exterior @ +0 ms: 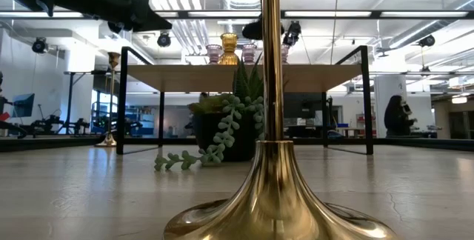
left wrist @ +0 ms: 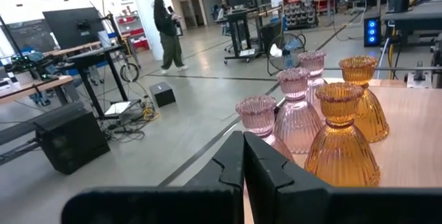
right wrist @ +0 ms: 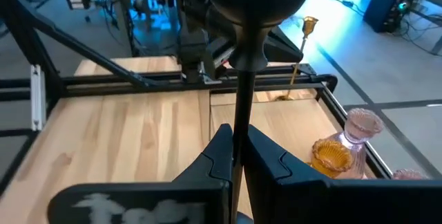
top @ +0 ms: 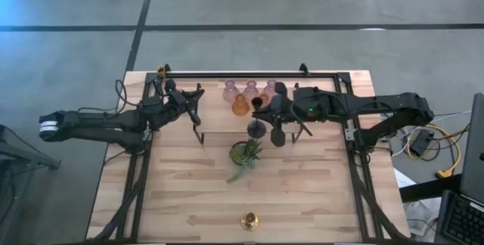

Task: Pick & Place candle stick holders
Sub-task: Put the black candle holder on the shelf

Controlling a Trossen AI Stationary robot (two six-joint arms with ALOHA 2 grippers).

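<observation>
Here we start at the left, where the left gripper (top: 195, 103) hangs empty with its fingers pressed together, beside the raised shelf (top: 302, 86) at the far side of the table. One brass holder (top: 160, 71) stands at the table's far left corner. On the shelf we count three pink holders (left wrist: 295, 106) and two amber holders (left wrist: 341, 137) clustered together, so five look placed. Right of them, the right gripper (right wrist: 235, 156) is clamped on the stem of the black holder (top: 257, 128), near the plant (top: 246, 153). Another brass holder (top: 249, 220) stands alone at the near edge. We judge three are left to place.
</observation>
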